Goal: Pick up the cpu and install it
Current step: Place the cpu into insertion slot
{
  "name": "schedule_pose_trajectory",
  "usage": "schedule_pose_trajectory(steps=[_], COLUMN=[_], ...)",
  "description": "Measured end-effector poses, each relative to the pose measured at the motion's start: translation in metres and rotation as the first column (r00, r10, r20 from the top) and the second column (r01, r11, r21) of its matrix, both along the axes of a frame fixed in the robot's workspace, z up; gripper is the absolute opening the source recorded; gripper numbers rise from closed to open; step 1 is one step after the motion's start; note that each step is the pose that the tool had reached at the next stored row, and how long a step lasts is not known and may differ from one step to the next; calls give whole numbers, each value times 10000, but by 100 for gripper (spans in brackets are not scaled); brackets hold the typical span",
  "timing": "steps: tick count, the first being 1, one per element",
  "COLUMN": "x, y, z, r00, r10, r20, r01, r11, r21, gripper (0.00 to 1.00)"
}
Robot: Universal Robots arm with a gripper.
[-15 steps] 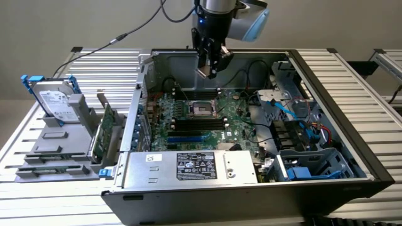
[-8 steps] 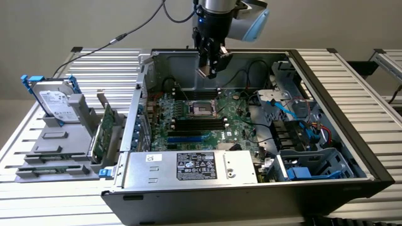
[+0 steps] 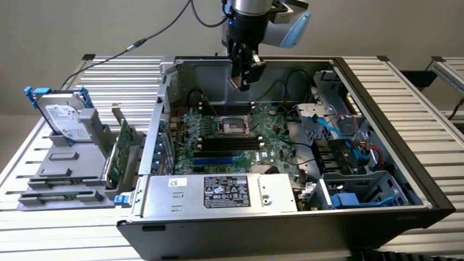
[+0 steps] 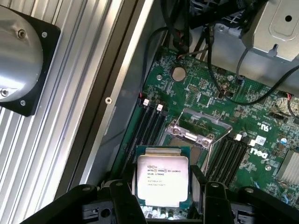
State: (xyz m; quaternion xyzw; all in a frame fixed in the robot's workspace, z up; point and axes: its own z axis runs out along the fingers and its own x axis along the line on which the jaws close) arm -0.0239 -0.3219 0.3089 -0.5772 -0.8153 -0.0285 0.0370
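Exterior view: hung with the gripper (image 3: 243,82) above the motherboard (image 3: 250,145) inside the open case (image 3: 203,76). Wrist view: clasped the cpu (image 4: 162,179) flat between closed fingers (image 4: 122,200), silver top toward the camera — near the socket (image 4: 194,135), not touching it.

The arm (image 3: 248,16) points straight down, hand (image 3: 242,81) clamped on the cpu (image 4: 162,179).
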Motion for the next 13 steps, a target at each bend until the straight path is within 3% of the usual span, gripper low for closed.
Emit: schedule_pose_trajectory(steps=[7,13], x=[0,0], y=[0,-1], z=[1,0], r00=[9958,9878], r10=[-910,-1556], r20=[3,22], r01=[910,1556], r11=[9958,9876], r21=[-61,-216], gripper=[55,55])
